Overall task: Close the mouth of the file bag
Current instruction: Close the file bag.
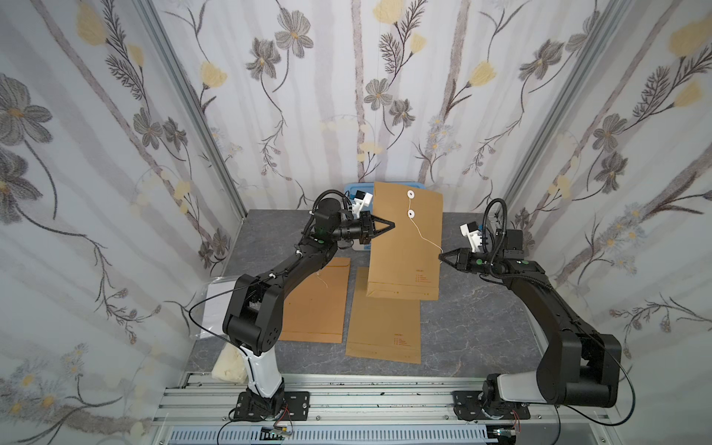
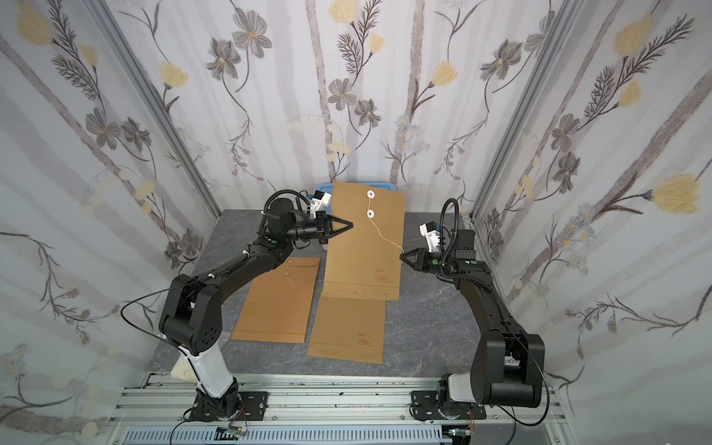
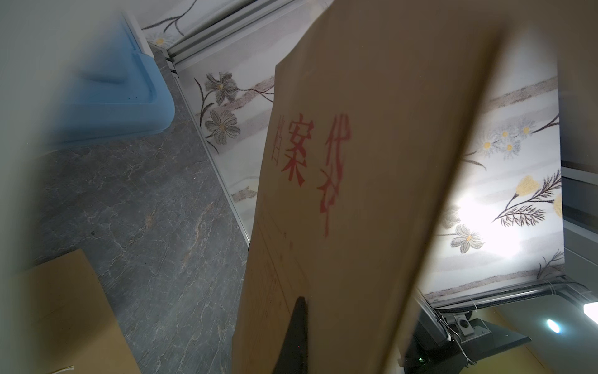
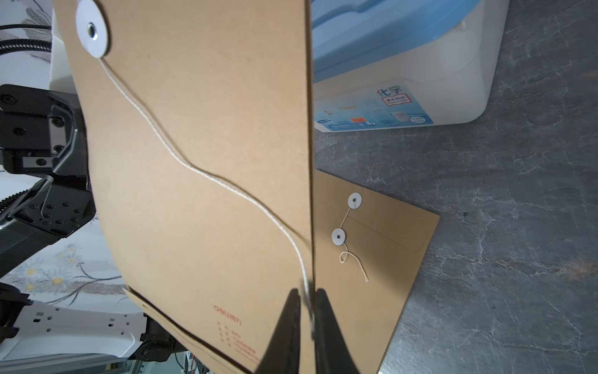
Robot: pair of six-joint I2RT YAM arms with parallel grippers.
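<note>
**Step in hand.** The step is judged to be the winding of the string (image 1: 422,235) round the discs, by which the flap is secured.

**Holding.**
- The file bag (image 1: 404,246) is held upright above the table (image 1: 481,308), mouth end uppermost.
- The left gripper (image 1: 392,225) is pressed together on the bag's left edge. In the left wrist view one finger (image 3: 297,327) is seen against the printed face; the other is hidden behind the card.
- The right gripper (image 1: 443,255) is closed on the string at the bag's right edge, roughly halfway down (whether the card edge is also caught between the tips cannot be told).

**String path.** The string is seen between the upper disc (image 1: 410,195) and the lower disc (image 1: 411,213). From there it runs in a loose curve to the right gripper.

**Procedure.**
1. The slack should be taken up first.
2. The pinched end should then be carried up and round a disc, close to the face of the card, so that the string is drawn under the disc's rim.
3. Only light tension is advised. The card is thin and supported at one edge, so a hard pull is likely to swing or buckle it.

**Position.** The bag lies between the two grippers, and both discs lie above the right gripper, toward the left arm's side. Two other bags (image 1: 316,304) lie flat on the table beneath, and a blue-lidded box (image 4: 404,64) stands behind.
</note>
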